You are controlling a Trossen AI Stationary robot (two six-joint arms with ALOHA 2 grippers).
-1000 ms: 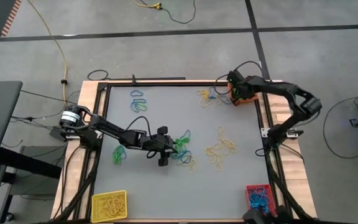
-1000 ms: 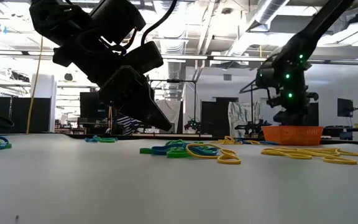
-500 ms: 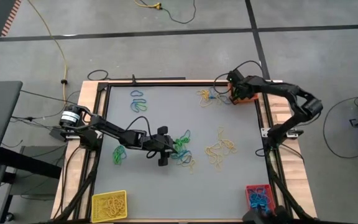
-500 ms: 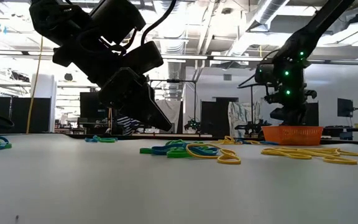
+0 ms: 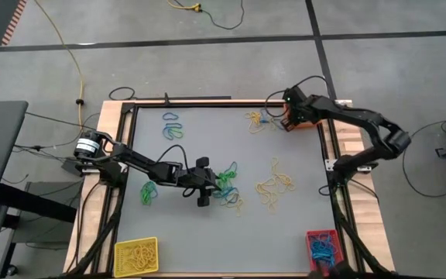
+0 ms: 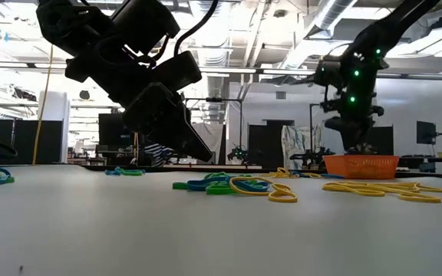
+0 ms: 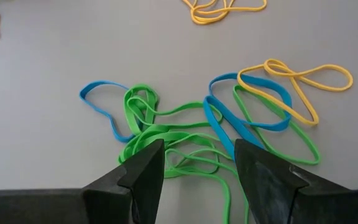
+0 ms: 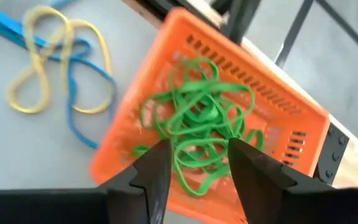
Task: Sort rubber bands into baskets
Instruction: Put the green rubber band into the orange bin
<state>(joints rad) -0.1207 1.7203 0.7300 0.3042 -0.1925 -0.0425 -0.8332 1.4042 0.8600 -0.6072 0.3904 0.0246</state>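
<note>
Rubber bands lie in loose heaps on the grey table. My left gripper [image 5: 214,184] stands open just above the middle heap [image 5: 228,188]; its fingers straddle a tangle of green bands [image 7: 160,138], with blue and yellow loops [image 7: 278,93] beside it. My right gripper [image 5: 286,118] hovers open over the orange basket [image 5: 304,118] at the far right corner, with nothing between its fingers. In that basket [image 8: 291,112] lies a clump of green bands [image 8: 197,127]. The yellow basket [image 5: 135,256] and the red basket [image 5: 321,246] stand at the near edge with bands inside.
More bands lie about: a blue and green group [image 5: 173,125] at the far left, a green and blue one [image 5: 149,191] at the left, yellow ones [image 5: 274,183] at the right, and yellow and blue ones [image 5: 255,119] beside the orange basket. A raised frame [image 5: 207,101] rims the table.
My right gripper has risen above the orange basket, and its arm's elbow has swung toward the table's right edge. The green bands stay in the basket.
</note>
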